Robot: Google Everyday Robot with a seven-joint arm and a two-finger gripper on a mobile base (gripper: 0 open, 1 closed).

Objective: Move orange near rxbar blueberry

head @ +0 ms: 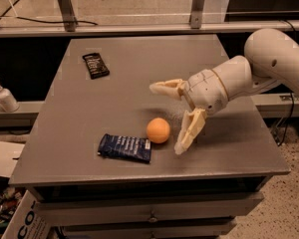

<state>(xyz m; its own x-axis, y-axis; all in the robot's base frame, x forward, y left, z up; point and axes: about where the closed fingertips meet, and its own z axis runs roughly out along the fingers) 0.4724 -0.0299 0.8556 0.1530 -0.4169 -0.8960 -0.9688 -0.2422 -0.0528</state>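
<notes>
The orange (pixel 158 130) rests on the grey table (pixel 139 63), right next to the right end of the dark blue rxbar blueberry wrapper (pixel 125 148) near the front edge. My gripper (pixel 165 117) is open and empty, just right of and slightly above the orange. One finger (pixel 165 87) points left behind the orange. The other finger (pixel 189 131) hangs down to the orange's right. Neither touches the orange.
A smaller black wrapper (pixel 95 65) lies at the table's back left. A white pump bottle (pixel 3 97) stands on a ledge to the left of the table. A cardboard box (pixel 25 223) sits on the floor at the front left.
</notes>
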